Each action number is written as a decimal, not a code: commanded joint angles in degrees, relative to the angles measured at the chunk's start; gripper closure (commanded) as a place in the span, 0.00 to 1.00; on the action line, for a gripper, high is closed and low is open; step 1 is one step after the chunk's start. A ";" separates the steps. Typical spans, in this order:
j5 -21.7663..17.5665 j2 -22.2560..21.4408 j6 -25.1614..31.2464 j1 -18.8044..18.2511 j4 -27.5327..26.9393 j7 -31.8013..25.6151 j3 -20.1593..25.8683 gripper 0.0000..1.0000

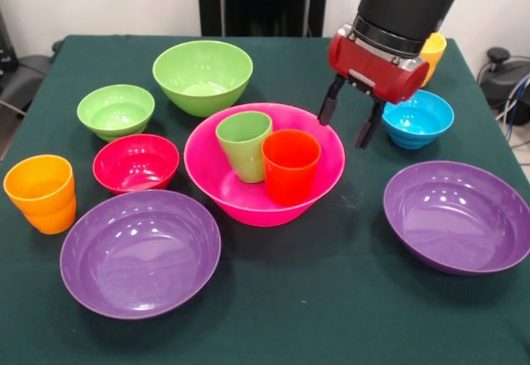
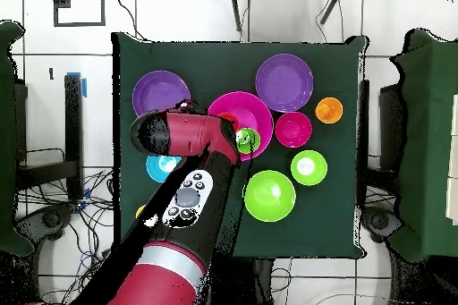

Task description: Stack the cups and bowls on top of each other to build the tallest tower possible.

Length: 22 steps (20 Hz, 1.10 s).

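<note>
The large hot-pink bowl (image 1: 240,208) sits mid-table, also seen in the overhead view (image 2: 259,105). A green cup (image 1: 244,146) and a red-orange cup (image 1: 290,168) stand upright side by side inside it. My gripper (image 1: 344,132) hangs open and empty just off the pink bowl's right rim, between it and the blue bowl (image 1: 418,118). The yellow-orange cup (image 1: 433,50) is partly hidden behind the arm. The orange cup (image 1: 41,193) stands at the far left. In the overhead view the arm (image 2: 179,133) hides the gripper.
A red bowl (image 1: 135,162), a small light-green bowl (image 1: 116,110) and a medium light-green bowl (image 1: 203,75) stand left of the pink bowl. One purple bowl (image 1: 141,253) is front left, the other (image 1: 457,216) front right. The table edge runs close to both.
</note>
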 commanded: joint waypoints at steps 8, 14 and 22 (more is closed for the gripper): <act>-7.22 3.13 4.83 -0.50 0.89 -0.79 7.37 0.00; -2.84 -3.84 11.20 3.82 8.53 4.88 7.98 0.00; 0.41 -10.90 15.98 2.98 16.29 2.68 11.65 0.00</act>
